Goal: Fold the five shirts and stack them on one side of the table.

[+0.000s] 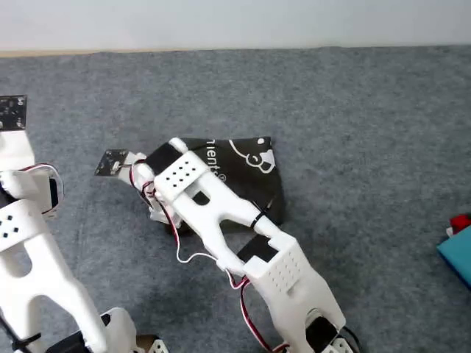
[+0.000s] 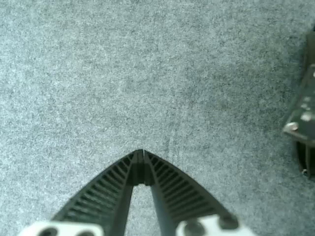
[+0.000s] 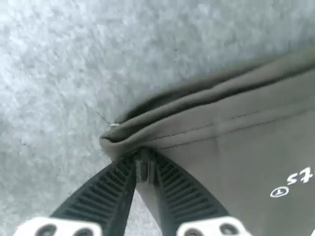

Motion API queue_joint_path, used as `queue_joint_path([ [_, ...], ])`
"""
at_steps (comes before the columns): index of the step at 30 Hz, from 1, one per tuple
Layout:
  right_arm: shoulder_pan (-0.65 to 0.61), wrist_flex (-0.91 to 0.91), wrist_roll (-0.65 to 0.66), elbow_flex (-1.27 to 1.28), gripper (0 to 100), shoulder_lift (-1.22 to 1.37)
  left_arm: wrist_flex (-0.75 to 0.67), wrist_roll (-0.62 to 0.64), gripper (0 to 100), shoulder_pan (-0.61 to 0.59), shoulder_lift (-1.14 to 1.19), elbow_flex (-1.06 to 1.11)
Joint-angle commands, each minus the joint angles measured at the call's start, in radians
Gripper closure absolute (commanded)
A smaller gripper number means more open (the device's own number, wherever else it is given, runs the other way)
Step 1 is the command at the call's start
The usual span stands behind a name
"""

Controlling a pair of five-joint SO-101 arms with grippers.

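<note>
Nearest the arm bases, the left arm (image 1: 33, 272) of white plastic stands at the left edge of the grey felt-covered table (image 1: 353, 110). Its left gripper (image 2: 142, 156) has dark ribbed fingers (image 2: 106, 191) pressed together tip to tip, holding nothing, poised over bare felt. A dark piece of hardware (image 2: 304, 123) shows to one side of it in the left wrist view.

Just beyond, the white right arm (image 1: 228, 220) stretches from the near edge towards the middle of the table, with red and white cables running along it. The right gripper (image 3: 142, 167) is closed, its ribbed fingers (image 3: 184, 191) pinching the layered edge of a black folded shirt with white print (image 3: 236, 147), where the cloth bunches into a small ridge at the tips.

The black folded shirt (image 1: 254, 169) lies flat on the felt near the table's middle, a roughly square bundle; the arm crosses over its near left part, and the white print faces up on its far side.

Well apart, at the right edge, sit a light blue block (image 1: 458, 254) and a small red object (image 1: 460, 221) just behind it.

Farthest off, a pale wall (image 1: 235, 22) runs behind the table's far edge
</note>
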Motion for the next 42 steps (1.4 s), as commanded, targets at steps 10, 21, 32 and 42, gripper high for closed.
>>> queue_joint_path([
  [10,0.232,0.209,-0.026,-0.052,98.8,-0.280,-0.017,-0.002,100,0.000,-0.032,-0.028],
  [21,0.532,0.177,-0.025,0.276,98.8,-0.374,-0.018,-0.002,100,0.000,-0.029,-0.027],
  [32,0.550,0.116,-0.031,0.454,98.8,-0.374,-0.040,-0.002,100,0.002,-0.023,-0.025],
  [42,0.487,-0.084,-0.029,0.654,98.8,-0.286,-0.046,-0.002,100,0.000,-0.023,-0.025],
])
